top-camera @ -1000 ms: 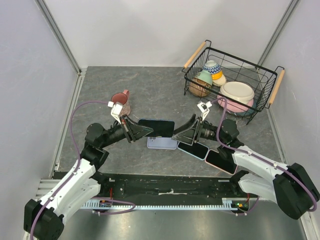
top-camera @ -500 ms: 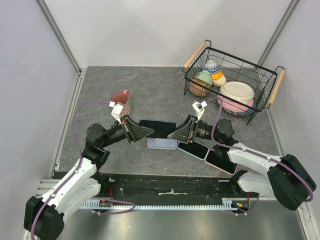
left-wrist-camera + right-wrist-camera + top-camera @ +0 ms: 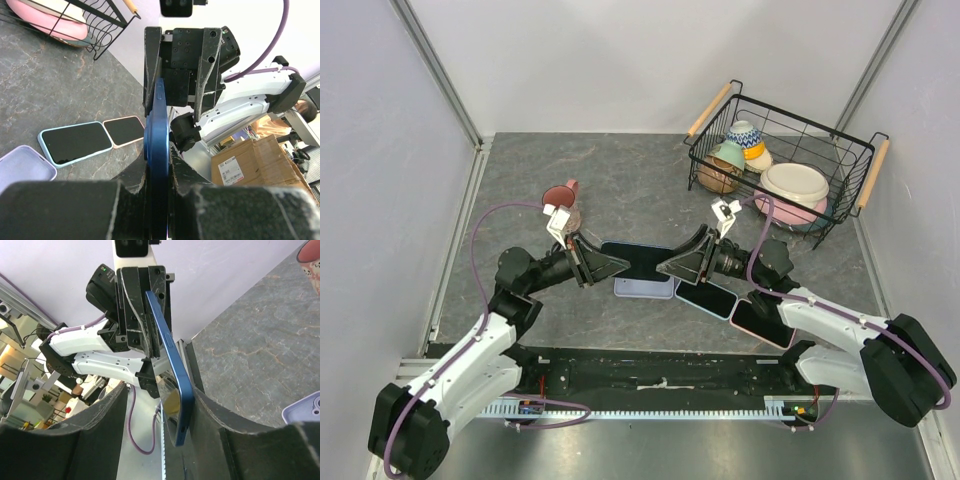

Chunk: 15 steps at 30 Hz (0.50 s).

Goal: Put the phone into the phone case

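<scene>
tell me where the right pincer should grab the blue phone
Grip the blue phone by its free end, from the right, across its flat faces: the left pincer holds the other end, and the open right pincer straddles the thin slab.

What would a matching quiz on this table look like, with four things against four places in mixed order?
Things:
1. blue phone
2. lilac case
3. pink mug
4. wire basket

Places:
A. far right corner, holding bowls
B. flat on the table, between the two arms
C. clamped in the left gripper, off the table
D. beyond the left gripper, standing alone

Pairs: 1-C, 2-B, 3-D, 4-A.
</scene>
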Each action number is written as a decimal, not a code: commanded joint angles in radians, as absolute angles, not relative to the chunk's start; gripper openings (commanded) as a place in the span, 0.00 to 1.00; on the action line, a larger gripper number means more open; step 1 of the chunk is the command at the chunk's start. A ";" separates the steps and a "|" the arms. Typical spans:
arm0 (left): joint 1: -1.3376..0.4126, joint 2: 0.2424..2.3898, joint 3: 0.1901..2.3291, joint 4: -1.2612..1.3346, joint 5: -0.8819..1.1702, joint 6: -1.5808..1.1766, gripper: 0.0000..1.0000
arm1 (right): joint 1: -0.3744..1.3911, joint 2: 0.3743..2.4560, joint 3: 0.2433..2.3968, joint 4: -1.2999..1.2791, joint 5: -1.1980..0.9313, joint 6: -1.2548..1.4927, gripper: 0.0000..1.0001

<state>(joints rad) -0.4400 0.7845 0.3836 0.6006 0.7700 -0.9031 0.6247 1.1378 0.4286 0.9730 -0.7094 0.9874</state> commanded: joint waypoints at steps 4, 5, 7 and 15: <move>-0.440 0.770 0.380 0.673 0.779 -0.925 0.02 | 0.626 1.158 0.452 1.091 -0.739 0.997 0.42; -0.440 0.772 0.380 0.678 0.776 -0.925 0.02 | 0.627 1.166 0.456 1.123 -0.755 1.021 0.37; -0.442 0.776 0.380 0.683 0.775 -0.928 0.02 | 0.627 1.175 0.460 1.132 -0.773 1.028 0.26; -0.442 0.776 0.374 0.709 0.758 -0.942 0.02 | 0.627 1.164 0.456 1.100 -0.801 1.005 0.00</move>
<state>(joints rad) -0.4400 0.7784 0.3725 0.6434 0.7963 -0.9394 0.6167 1.1774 0.4286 1.0538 -0.7506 1.0092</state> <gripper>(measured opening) 0.145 0.046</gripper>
